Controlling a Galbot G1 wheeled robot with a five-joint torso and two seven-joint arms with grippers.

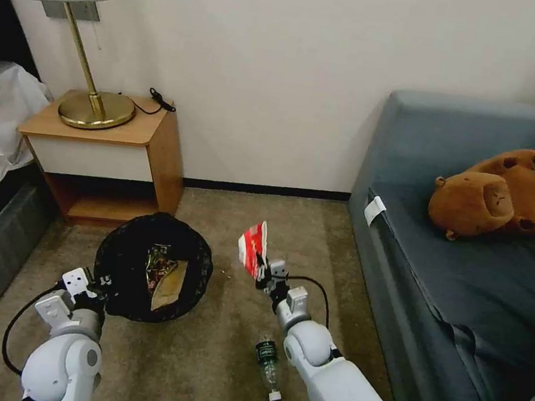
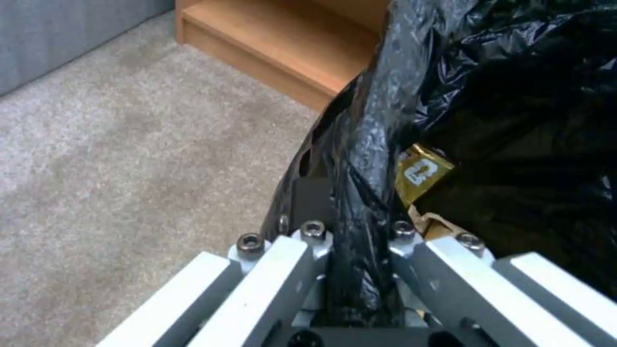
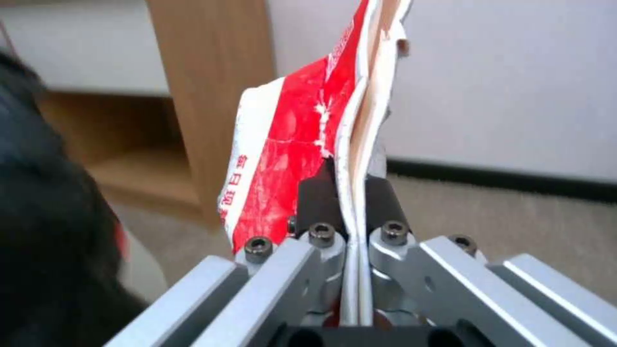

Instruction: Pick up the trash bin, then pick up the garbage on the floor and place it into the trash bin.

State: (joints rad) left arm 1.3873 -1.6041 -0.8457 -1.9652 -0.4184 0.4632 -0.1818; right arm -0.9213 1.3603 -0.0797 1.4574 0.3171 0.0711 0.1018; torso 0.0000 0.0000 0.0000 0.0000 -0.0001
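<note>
Nearest me, the small bottle (image 1: 268,364) lies on the carpet, cap toward six o'clock. My left gripper (image 1: 100,285) pinches the trash bin (image 1: 124,254) rim at eight o'clock, keeping it steady. My right gripper (image 1: 261,271) squeezes the red-and-white carton (image 1: 253,245), standing tall toward twelve, ready to drop in.

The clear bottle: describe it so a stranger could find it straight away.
Start at the blue sofa, then look down to the carpet beside it. The bottle lies there next to the right arm, with a green label and white cap, the one piece of litter on the floor.
</note>
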